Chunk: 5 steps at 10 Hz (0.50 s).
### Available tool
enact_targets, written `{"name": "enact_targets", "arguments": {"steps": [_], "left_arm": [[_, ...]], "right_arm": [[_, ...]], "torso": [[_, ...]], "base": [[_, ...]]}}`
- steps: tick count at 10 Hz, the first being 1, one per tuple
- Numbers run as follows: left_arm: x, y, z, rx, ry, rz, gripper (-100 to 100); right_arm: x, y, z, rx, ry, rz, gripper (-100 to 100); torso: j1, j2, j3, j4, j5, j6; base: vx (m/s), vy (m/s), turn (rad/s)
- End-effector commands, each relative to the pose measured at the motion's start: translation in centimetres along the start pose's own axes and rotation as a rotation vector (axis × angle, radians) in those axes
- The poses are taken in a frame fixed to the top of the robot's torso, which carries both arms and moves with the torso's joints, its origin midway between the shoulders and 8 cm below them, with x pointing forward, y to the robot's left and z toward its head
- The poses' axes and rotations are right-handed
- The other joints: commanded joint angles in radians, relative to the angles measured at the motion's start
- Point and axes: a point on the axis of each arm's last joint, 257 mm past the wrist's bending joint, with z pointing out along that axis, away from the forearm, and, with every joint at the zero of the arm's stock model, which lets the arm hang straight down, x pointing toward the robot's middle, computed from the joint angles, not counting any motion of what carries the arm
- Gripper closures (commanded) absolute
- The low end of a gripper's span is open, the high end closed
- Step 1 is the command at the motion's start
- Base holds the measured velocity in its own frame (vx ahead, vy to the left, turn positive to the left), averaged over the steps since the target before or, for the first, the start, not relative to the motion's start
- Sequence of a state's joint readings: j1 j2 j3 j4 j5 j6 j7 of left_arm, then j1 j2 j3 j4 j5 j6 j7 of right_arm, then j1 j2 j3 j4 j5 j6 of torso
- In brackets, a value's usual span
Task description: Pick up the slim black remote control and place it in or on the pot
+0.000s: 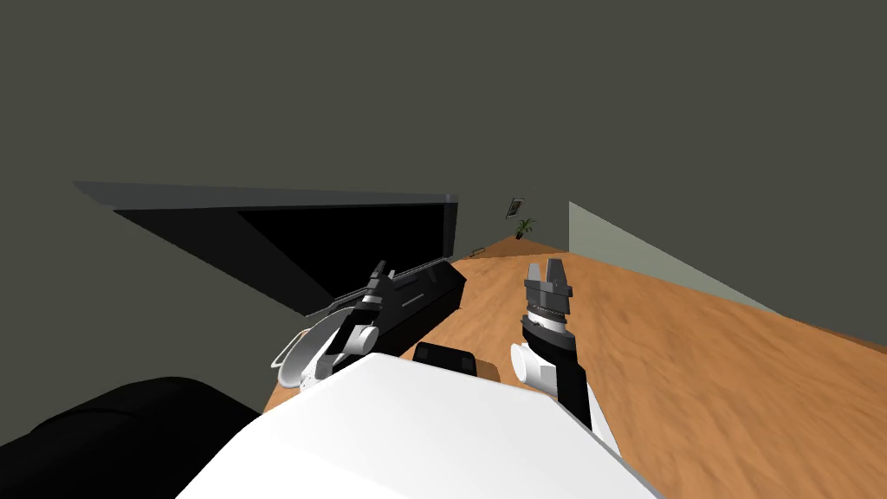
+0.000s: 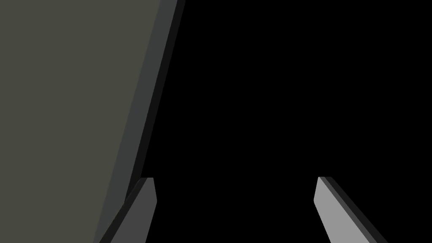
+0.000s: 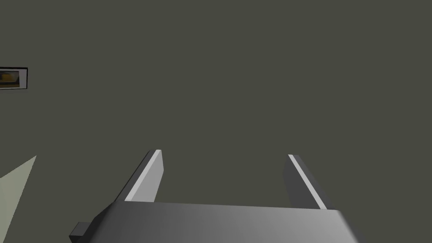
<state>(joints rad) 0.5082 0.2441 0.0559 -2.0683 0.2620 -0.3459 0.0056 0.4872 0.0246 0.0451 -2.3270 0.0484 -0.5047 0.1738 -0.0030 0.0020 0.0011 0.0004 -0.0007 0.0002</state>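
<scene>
We are at the reaching step, and nothing is picked up yet. The remote [image 1: 443, 357] cannot be made out; the small black thing just before our chest, between the 2 arms, is part of our own body. The pot [image 1: 299, 353], pale grey with a handle, stands under the left forearm. The left hand [image 1: 378, 277] hangs over a long black box [image 1: 416, 299]; its fingers [image 2: 333, 206] stand wide apart with nothing between them. The right hand [image 1: 547, 270] is also wide open and empty. Both hands point forward, not down. To do this step well, we should choose 1 arm and tilt its wrist down until the remote lies between the fingers. Then we should turn the fingers across its narrow sides and descend slowly, so the tips do not push it away.
</scene>
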Motion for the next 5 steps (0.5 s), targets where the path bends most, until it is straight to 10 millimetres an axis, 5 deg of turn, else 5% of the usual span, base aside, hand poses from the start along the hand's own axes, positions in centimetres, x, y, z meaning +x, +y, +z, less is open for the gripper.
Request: {"name": "enact_targets", "arguments": {"steps": [1, 5], "left_arm": [[-0.8, 2.9, -0.9, -0.083, -0.011, -0.035, -100], [-2.6, 6.8, -2.2, -0.191, -0.038, -0.083, -100]], "right_arm": [[0.0, 0.0, 0.0, 0.000, 0.000, 0.000, 0], [0.0, 0.0, 0.0, 0.000, 0.000, 0.000, 0]], "torso": [[0.000, 0.000, 0.000, 0.000, 0.000, 0.000], [0.001, -0.001, -0.001, 0.000, 0.000, 0.000]], "base": [[-0.022, -0.064, -0.163], [-0.009, -0.042, -0.113]]}}
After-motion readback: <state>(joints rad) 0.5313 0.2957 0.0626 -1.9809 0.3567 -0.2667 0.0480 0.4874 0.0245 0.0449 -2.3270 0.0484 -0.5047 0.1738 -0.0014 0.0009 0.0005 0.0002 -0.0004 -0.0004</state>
